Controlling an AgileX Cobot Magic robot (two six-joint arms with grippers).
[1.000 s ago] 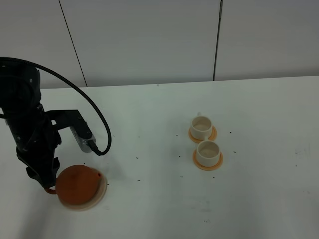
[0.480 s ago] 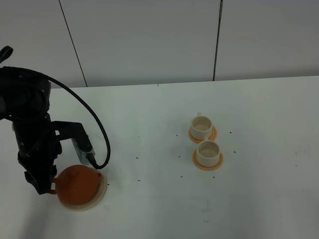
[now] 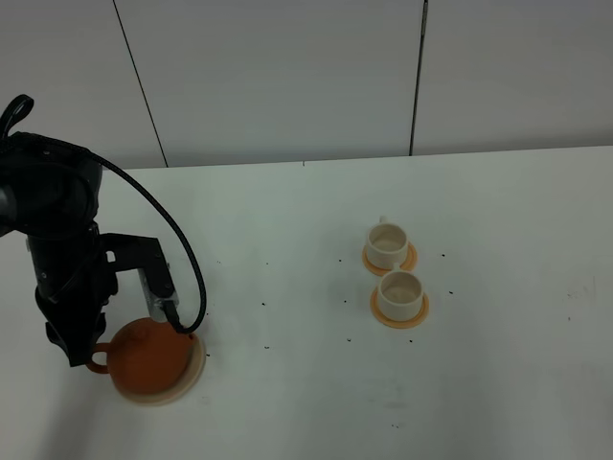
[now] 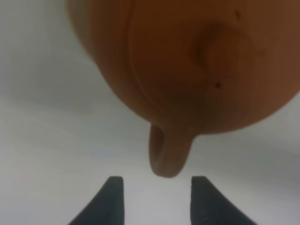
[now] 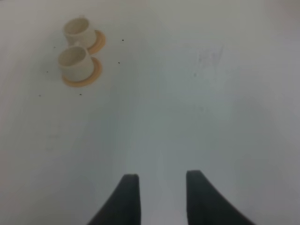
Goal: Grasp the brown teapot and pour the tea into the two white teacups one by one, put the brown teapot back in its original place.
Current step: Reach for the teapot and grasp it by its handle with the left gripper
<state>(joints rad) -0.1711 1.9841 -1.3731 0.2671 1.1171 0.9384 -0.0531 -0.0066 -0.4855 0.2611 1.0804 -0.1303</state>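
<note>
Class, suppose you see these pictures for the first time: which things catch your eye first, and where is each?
The brown teapot stands out, sitting on its pale coaster at the front left of the table, with the left gripper open just short of its loop handle. Right of the middle, two white teacups on orange saucers sit one behind the other.

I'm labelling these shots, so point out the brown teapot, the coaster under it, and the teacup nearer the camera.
brown teapot (image 3: 148, 356): exterior high view, rounded body.
coaster (image 3: 187, 387): exterior high view, exposed rim.
nearer teacup (image 3: 399, 299): exterior high view, outer wall.
</note>
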